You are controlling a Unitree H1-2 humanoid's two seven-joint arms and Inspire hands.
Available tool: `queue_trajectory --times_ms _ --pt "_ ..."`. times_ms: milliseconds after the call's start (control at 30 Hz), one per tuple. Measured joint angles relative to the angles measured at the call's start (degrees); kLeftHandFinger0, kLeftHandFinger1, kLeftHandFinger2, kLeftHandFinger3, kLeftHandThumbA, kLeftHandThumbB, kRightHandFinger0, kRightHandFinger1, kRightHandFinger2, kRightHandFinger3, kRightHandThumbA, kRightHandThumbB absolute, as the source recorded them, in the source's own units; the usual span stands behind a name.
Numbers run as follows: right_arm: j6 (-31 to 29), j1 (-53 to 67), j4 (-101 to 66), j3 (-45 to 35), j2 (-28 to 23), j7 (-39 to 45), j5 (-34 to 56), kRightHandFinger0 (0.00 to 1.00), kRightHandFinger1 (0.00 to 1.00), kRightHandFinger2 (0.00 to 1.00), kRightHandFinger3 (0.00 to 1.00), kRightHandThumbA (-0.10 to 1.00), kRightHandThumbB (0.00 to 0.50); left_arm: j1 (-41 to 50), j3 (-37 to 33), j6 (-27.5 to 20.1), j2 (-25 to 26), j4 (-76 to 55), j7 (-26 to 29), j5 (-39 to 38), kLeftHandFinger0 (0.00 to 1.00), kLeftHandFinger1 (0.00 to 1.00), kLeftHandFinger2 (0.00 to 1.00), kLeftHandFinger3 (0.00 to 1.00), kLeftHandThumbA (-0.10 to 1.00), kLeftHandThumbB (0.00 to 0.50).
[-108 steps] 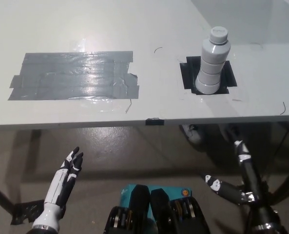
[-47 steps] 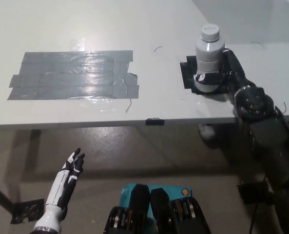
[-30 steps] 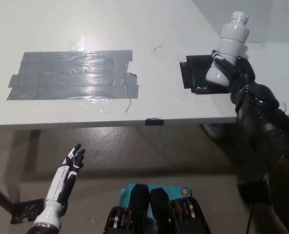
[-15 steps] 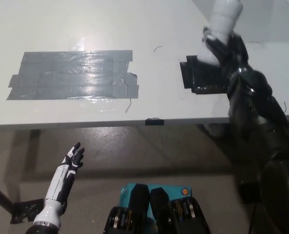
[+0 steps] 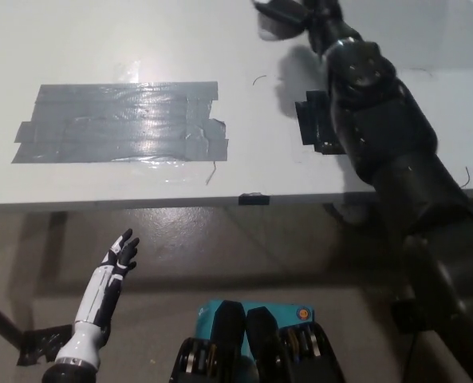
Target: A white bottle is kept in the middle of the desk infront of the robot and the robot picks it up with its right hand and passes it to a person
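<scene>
My black right arm reaches over the desk to the picture's top edge. Its hand [image 5: 320, 17] is shut on the white bottle [image 5: 274, 21], held high above the desk. Only the bottle's lower end shows, greyish in shadow and tilted to the left; the rest is cut off by the top edge. The black tape square [image 5: 314, 121] where the bottle stood is bare and partly covered by my forearm. My white left hand [image 5: 112, 271] rests open at the lower left, below the desk's front edge.
A wide patch of grey tape [image 5: 120, 124] lies on the white desk [image 5: 244, 171] at the left. A small black mark [image 5: 253, 197] sits on the desk's front edge. Brown floor shows below the desk.
My right hand has carried the bottle further up and away from me, off the black square and mostly out of the top of the picture. The left hand has hardly moved.
</scene>
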Motion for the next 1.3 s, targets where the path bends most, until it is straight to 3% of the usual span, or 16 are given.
queue_trajectory --times_ms 67,167,267,333,633,833,867,900,933,967,1000,1033,1067,1133,1300 --pt "-0.02 -1.24 2.82 0.69 0.19 -0.26 -0.57 0.04 0.56 0.91 0.87 -0.10 0.156 0.00 -0.05 0.06 0.00 -0.02 0.00 0.06 1.00 1.00 1.00 1.00 0.96 0.008" --pt "-0.15 -2.25 6.63 1.87 0.49 -0.83 -1.71 0.00 0.46 0.86 0.76 -0.10 0.158 -0.01 -0.05 0.38 0.00 -0.25 -0.01 0.12 1.00 1.00 1.00 1.00 0.91 0.001" --pt "-0.34 -2.23 8.55 2.59 0.91 -1.37 -2.39 0.05 0.52 0.91 0.81 -0.10 0.153 -0.02 -0.09 0.60 0.00 -0.47 -0.02 0.13 1.00 1.00 1.00 1.00 0.89 0.009" --pt "-0.34 -2.15 9.13 2.89 1.14 -1.66 -2.72 0.03 0.54 0.97 0.86 -0.10 0.153 -0.04 -0.15 0.65 0.01 -0.60 -0.02 0.17 1.00 1.00 1.00 1.00 0.89 0.011" --pt "-0.45 -1.21 9.66 3.28 2.87 -2.44 -3.74 0.02 0.59 0.94 0.88 -0.10 0.168 -0.01 -0.64 0.67 0.05 -0.78 -0.01 1.06 1.00 1.00 1.00 1.00 0.87 0.025" --pt "-0.51 0.39 9.66 3.54 3.90 -3.11 -4.31 0.01 0.55 0.89 0.85 -0.10 0.173 0.38 -0.87 0.85 0.05 -1.45 -0.02 1.18 1.00 1.00 1.00 1.00 0.83 0.010" --pt "-0.51 0.54 9.66 3.53 3.92 -3.17 -4.31 0.07 0.61 0.96 0.90 -0.10 0.205 0.37 -0.88 0.86 0.04 -1.68 -0.02 1.20 1.00 1.00 1.00 1.00 0.83 0.011" --pt "-0.51 0.65 9.66 3.53 3.92 -3.21 -4.31 0.11 0.63 0.95 0.88 -0.10 0.206 0.36 -0.90 0.87 0.04 -1.80 -0.02 1.21 1.00 1.00 1.00 1.00 0.83 0.011" --pt "-0.51 0.70 9.66 3.57 3.91 -3.24 -4.34 0.56 1.00 1.00 1.00 0.10 0.281 0.35 -0.91 0.89 0.05 -1.83 -0.02 1.22 1.00 1.00 1.00 1.00 0.83 0.010" --pt "-0.51 0.71 9.66 3.62 3.91 -3.29 -4.40 0.73 1.00 1.00 1.00 0.14 0.284 0.35 -0.93 0.92 0.05 -1.83 -0.03 1.23 1.00 1.00 1.00 1.00 0.83 0.008" --pt "-0.51 0.71 9.66 3.71 3.90 -3.29 -4.44 0.86 1.00 1.00 1.00 0.37 0.375 0.35 -0.94 0.95 0.05 -1.83 -0.03 1.24 1.00 1.00 1.00 1.00 0.83 0.008" --pt "-0.50 0.71 9.66 3.85 3.86 -3.10 -4.48 0.88 1.00 1.00 1.00 0.42 0.389 0.32 -0.98 1.05 0.05 -1.83 -0.03 1.25 1.00 1.00 1.00 1.00 0.83 0.007" --pt "-0.48 0.71 9.67 3.86 3.84 -2.82 -4.47 1.00 1.00 1.00 1.00 0.54 0.459 0.31 -0.98 1.10 0.05 -1.83 -0.03 1.27 1.00 1.00 1.00 1.00 0.82 0.000" --pt "-0.43 0.71 9.70 4.12 3.62 -1.26 -4.48 1.00 1.00 1.00 1.00 0.58 0.495 0.28 -1.02 1.21 0.07 -1.83 -0.03 1.34 1.00 1.00 1.00 1.00 0.82 0.000" --pt "-0.44 0.84 10.02 4.17 3.20 2.26 -4.41 1.00 1.00 1.00 1.00 0.63 0.500 0.27 -1.11 1.77 0.22 -1.99 -0.03 1.58 1.00 1.00 1.00 1.00 0.82 0.000"
